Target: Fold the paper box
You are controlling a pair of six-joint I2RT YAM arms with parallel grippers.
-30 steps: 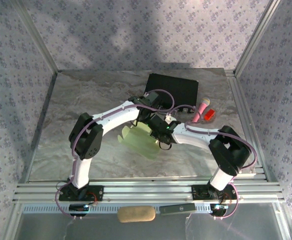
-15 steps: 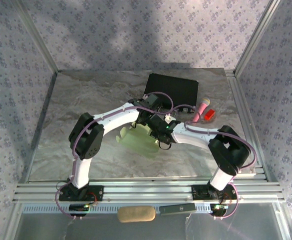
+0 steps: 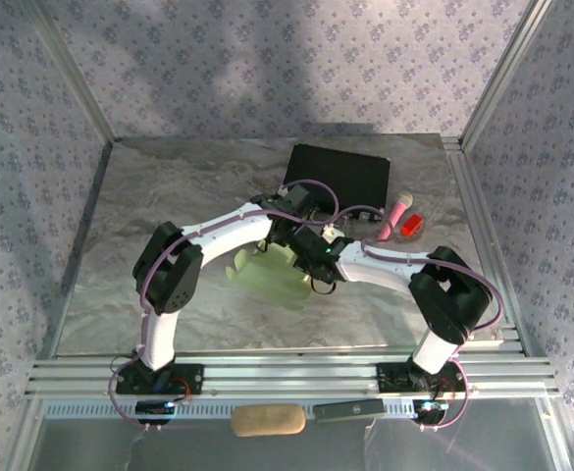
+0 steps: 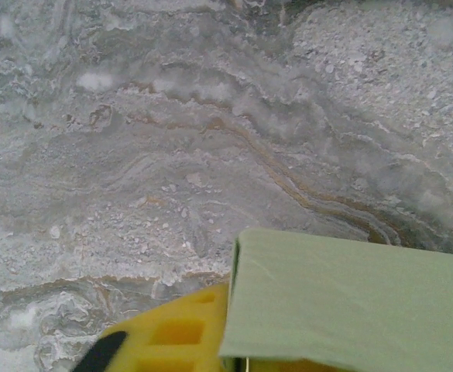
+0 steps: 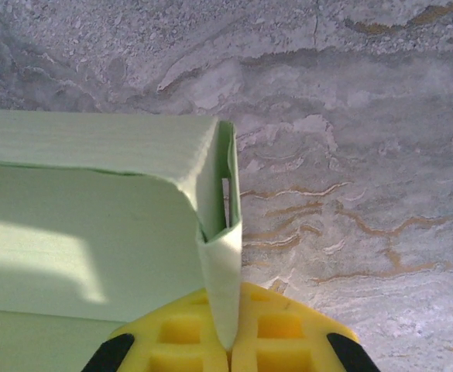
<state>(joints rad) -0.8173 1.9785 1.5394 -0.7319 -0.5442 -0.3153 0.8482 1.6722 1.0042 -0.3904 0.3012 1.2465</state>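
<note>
The paper box (image 3: 267, 278) is a pale green die-cut card with flaps, lying mid-table between the two arms. My right gripper (image 5: 230, 349) is shut on a folded flap of the paper box (image 5: 220, 256), which stands upright between its yellow fingers (image 5: 180, 337). From above, that right gripper (image 3: 313, 267) sits at the card's right edge. My left gripper (image 3: 288, 235) hangs over the card's far edge. In the left wrist view one yellow finger (image 4: 164, 337) shows, and a panel of the paper box (image 4: 350, 302) covers the other side, so the jaws' state is hidden.
A black case (image 3: 338, 177) lies at the back of the marbled table (image 3: 149, 216). A pink object (image 3: 397, 214) and a red one (image 3: 411, 225) lie to the right. A tan roll (image 3: 266, 420) and a black bar (image 3: 350, 410) rest on the near rail.
The card has shifted and spread slightly to the left and nearer. The left wrist has moved a little over its far edge. The right gripper keeps its pinch.
</note>
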